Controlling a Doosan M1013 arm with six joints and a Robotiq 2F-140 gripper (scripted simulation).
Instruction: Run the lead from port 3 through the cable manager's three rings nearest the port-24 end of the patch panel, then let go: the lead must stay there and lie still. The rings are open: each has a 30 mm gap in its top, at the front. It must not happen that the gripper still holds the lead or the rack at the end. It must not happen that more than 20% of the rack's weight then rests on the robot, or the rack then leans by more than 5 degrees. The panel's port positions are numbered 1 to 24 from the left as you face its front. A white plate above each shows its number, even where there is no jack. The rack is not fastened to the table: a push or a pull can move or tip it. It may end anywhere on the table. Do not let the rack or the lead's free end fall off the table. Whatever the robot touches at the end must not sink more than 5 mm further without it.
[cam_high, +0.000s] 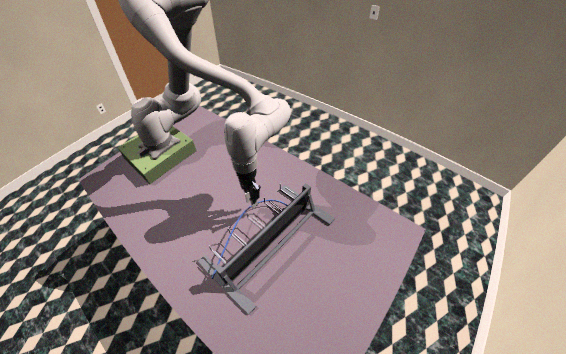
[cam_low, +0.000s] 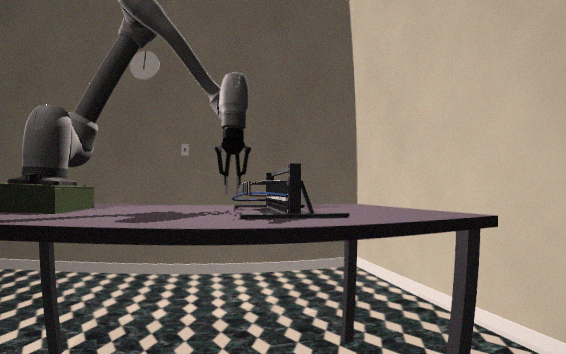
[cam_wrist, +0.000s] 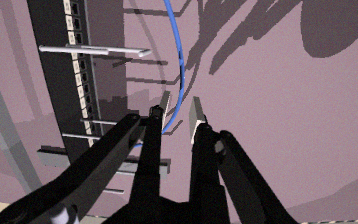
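Note:
The dark patch panel rack (cam_high: 270, 231) (cam_low: 295, 186) (cam_wrist: 54, 35) stands on the purple table (cam_high: 325, 290) (cam_low: 400, 220). Open wire rings (cam_high: 248, 235) (cam_wrist: 90, 50) stick out from its front. The blue lead (cam_high: 234, 231) (cam_wrist: 176, 40) arcs from one end of the panel along the front of the rings toward the other end. My gripper (cam_high: 253, 200) (cam_low: 231, 186) (cam_wrist: 179, 103) points down, a little above the lead near that far end. Its fingers stand partly open with a narrow gap. Nothing is between them; the lead passes below the fingertips.
The arm's green base block (cam_high: 157, 155) (cam_low: 45, 197) sits near the middle of the table's far left edge. The rack's flat feet (cam_high: 242, 300) reach out over the table. The table edge lies beyond the rack's back side.

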